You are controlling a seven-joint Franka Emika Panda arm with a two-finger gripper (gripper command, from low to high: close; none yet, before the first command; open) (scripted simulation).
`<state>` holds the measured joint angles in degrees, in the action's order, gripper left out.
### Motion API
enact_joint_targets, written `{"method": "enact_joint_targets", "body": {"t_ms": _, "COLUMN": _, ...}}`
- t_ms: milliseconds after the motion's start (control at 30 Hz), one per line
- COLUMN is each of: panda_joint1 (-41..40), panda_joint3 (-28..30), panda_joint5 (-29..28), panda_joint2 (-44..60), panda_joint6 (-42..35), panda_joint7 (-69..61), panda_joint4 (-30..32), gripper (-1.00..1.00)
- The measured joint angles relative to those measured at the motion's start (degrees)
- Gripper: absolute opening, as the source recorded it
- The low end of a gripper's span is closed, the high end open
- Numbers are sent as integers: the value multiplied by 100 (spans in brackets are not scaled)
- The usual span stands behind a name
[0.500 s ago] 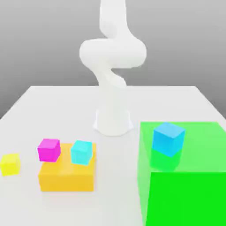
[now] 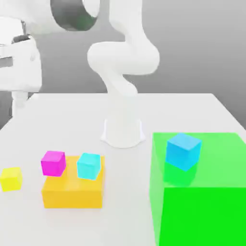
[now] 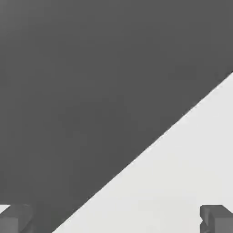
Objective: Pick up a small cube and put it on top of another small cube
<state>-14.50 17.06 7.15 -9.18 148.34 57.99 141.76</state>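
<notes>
Hand view puts the hand point(image 3: 116, 220) over the table point(image 3: 182, 182) edge, its two fingertips point(image 3: 217, 217) spread wide apart with nothing between them. Exterior view adds the small yellow cube point(image 2: 11, 178) on the table, just beside the orange block point(image 2: 73, 190); the magenta cube point(image 2: 53, 163) and a cyan cube point(image 2: 89, 166) rest on that block.

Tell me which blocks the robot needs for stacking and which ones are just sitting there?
Needed for the job:
- small yellow cube, alone on the table
- small magenta cube, a likely base, resting on the orange block
- gripper, open and empty

Just sitting there:
- orange block
- cyan cube on the orange block
- blue cube on the big green block
</notes>
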Motion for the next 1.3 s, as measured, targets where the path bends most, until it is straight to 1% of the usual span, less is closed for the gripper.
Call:
{"method": "enact_joint_targets", "body": {"t_ms": 167, "panda_joint1": -664, "panda_joint3": 384, "panda_joint5": 287, "panda_joint2": 1049, "panda_joint6": 462, "panda_joint7": 283, "panda_joint4": 280, "gripper": 0}}
{"method": "enact_joint_targets", "body": {"t_ms": 300, "panda_joint1": -999, "panda_joint3": 623, "panda_joint5": 487, "panda_joint2": 1884, "panda_joint6": 834, "panda_joint7": 530, "panda_joint4": 504, "gripper": 0}}
{"method": "enact_joint_targets", "body": {"t_ms": 367, "panda_joint1": -1194, "panda_joint3": 486, "panda_joint5": 791, "panda_joint2": 2307, "panda_joint6": 1095, "panda_joint7": 374, "panda_joint4": 480, "gripper": 0}}
{"method": "enact_joint_targets", "body": {"t_ms": 467, "panda_joint1": -1584, "panda_joint3": 9, "panda_joint5": 1367, "panda_joint2": 2937, "panda_joint6": 1538, "panda_joint7": -37, "panda_joint4": 346, "gripper": 0}}
{"method": "enact_joint_targets", "body": {"t_ms": 500, "panda_joint1": -1729, "panda_joint3": -170, "panda_joint5": 1534, "panda_joint2": 3129, "panda_joint6": 1678, "panda_joint7": -163, "panda_joint4": 300, "gripper": -100}}
{"method": "enact_joint_targets", "body": {"t_ms": 667, "panda_joint1": -1729, "panda_joint3": -172, "panda_joint5": 1524, "panda_joint2": 3128, "panda_joint6": 1681, "panda_joint7": -152, "panda_joint4": 299, "gripper": -100}}
{"method": "enact_joint_targets", "body": {"t_ms": 700, "panda_joint1": -1813, "panda_joint3": -269, "panda_joint5": 1601, "panda_joint2": 3223, "panda_joint6": 1756, "panda_joint7": -213, "panda_joint4": 276, "gripper": -100}}
{"method": "enact_joint_targets", "body": {"t_ms": 767, "panda_joint1": -1680, "panda_joint3": -98, "panda_joint5": 1429, "panda_joint2": 3036, "panda_joint6": 1619, "panda_joint7": -83, "panda_joint4": 325, "gripper": -100}}
{"method": "enact_joint_targets", "body": {"t_ms": 900, "panda_joint1": -1308, "panda_joint3": 438, "panda_joint5": 640, "panda_joint2": 2258, "panda_joint6": 1066, "panda_joint7": 513, "panda_joint4": 518, "gripper": -100}}
{"method": "enact_joint_targets", "body": {"t_ms": 933, "panda_joint1": -1240, "panda_joint3": 483, "panda_joint5": 532, "panda_joint2": 2054, "panda_joint6": 930, "panda_joint7": 687, "panda_joint4": 583, "gripper": -100}}
{"method": "enact_joint_targets", "body": {"t_ms": 1067, "panda_joint1": -942, "panda_joint3": 422, "panda_joint5": 306, "panda_joint2": 1233, "panda_joint6": 450, "panda_joint7": 1572, "panda_joint4": 900, "gripper": -100}}
{"method": "enact_joint_targets", "body": {"t_ms": 1133, "panda_joint1": -874, "panda_joint3": 340, "panda_joint5": 106, "panda_joint2": 805, "panda_joint6": 221, "panda_joint7": 2105, "panda_joint4": 1066, "gripper": -100}}
{"method": "enact_joint_targets", "body": {"t_ms": 1300, "panda_joint1": -956, "panda_joint3": -85, "panda_joint5": -512, "panda_joint2": -266, "panda_joint6": -352, "panda_joint7": 3532, "panda_joint4": 1481, "gripper": -100}}
